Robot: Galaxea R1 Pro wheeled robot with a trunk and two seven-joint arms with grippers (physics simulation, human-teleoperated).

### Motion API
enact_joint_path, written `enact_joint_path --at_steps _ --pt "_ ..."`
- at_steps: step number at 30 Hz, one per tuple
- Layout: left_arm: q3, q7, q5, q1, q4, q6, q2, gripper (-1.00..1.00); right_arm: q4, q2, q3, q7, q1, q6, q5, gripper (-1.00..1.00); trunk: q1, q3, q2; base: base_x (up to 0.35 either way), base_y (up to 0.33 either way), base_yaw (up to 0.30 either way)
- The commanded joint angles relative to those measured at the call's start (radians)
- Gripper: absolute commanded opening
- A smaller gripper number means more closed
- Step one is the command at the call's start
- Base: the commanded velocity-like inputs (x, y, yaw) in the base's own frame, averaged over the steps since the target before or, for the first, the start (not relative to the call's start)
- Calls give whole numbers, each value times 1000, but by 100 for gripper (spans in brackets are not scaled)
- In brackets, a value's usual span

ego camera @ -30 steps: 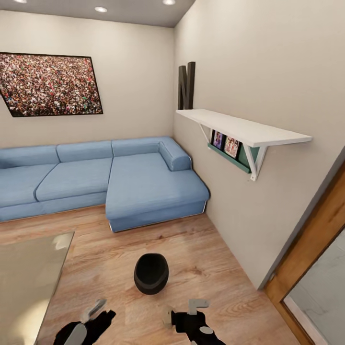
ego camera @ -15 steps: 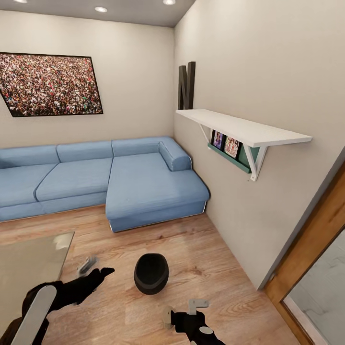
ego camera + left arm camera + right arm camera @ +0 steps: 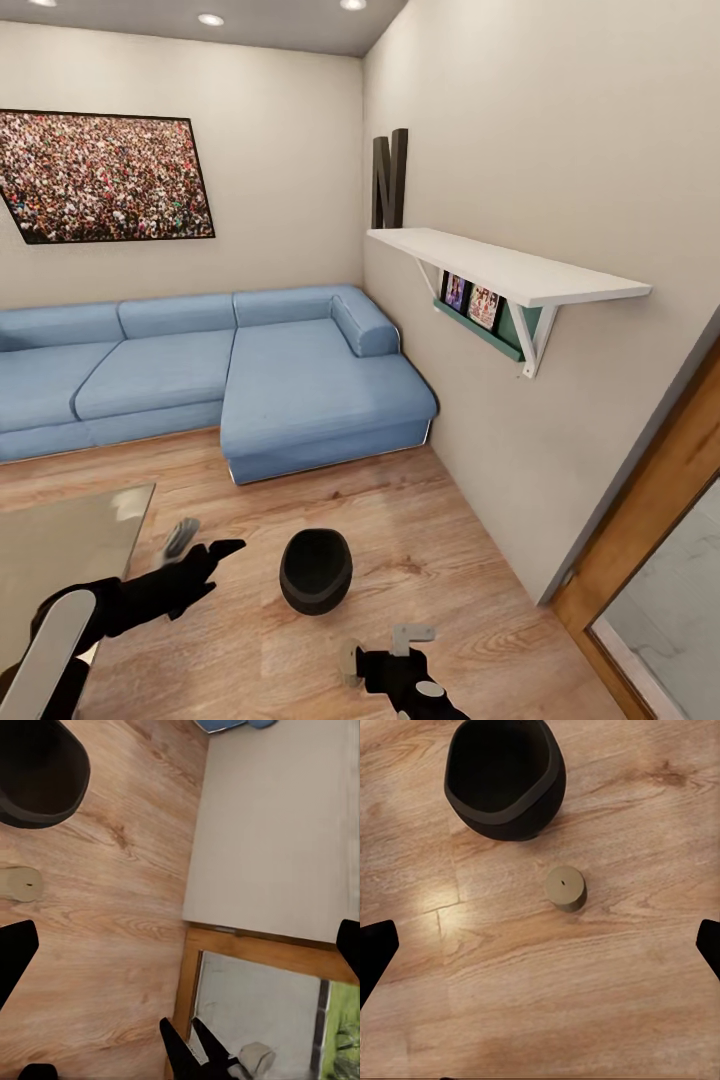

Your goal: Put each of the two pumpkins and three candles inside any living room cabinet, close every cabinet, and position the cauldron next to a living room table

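The black cauldron (image 3: 315, 570) stands upright on the wood floor, mouth open; it also appears in the wrist views (image 3: 505, 776) (image 3: 37, 772). A small grey candle with a cream top (image 3: 565, 886) stands on the floor just beside it, apart from it, and shows again as the candle (image 3: 21, 883). My right gripper (image 3: 540, 949) hovers open above the candle, holding nothing. My left gripper (image 3: 203, 545) is open and empty, left of the cauldron and near the corner of the glass-topped table (image 3: 60, 560). No pumpkins or cabinet are in view.
A blue corner sofa (image 3: 250, 370) runs along the far wall, beyond a stretch of bare floor. A white wall shelf (image 3: 500, 265) juts out at the right, above head height for the arms. A wooden door frame (image 3: 650, 510) with a glass pane stands at the right.
My left arm has lifted from the bottom edge and reached forward, ending left of the cauldron by the table corner. The right arm, cauldron and candle have not moved.
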State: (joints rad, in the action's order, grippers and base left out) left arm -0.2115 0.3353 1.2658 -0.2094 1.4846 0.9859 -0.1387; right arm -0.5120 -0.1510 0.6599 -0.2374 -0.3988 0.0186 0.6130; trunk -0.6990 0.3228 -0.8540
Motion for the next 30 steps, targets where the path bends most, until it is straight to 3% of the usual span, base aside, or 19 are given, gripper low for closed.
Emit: enact_joint_path --at_steps 1,17,30 --pt "1 10 21 -1 1 4 0 100 -2 1 8 -8 -1 3 7 100 0 1 -1 0 0 0" --pt "12 7 85 -1 0 6 2 100 -2 1 8 -6 -2 4 7 100 0 1 -1 0 0 0" --pt "13 7 87 -1 1 6 3 100 0 2 8 -6 -1 3 7 100 -50 42 -92 0 0 0"
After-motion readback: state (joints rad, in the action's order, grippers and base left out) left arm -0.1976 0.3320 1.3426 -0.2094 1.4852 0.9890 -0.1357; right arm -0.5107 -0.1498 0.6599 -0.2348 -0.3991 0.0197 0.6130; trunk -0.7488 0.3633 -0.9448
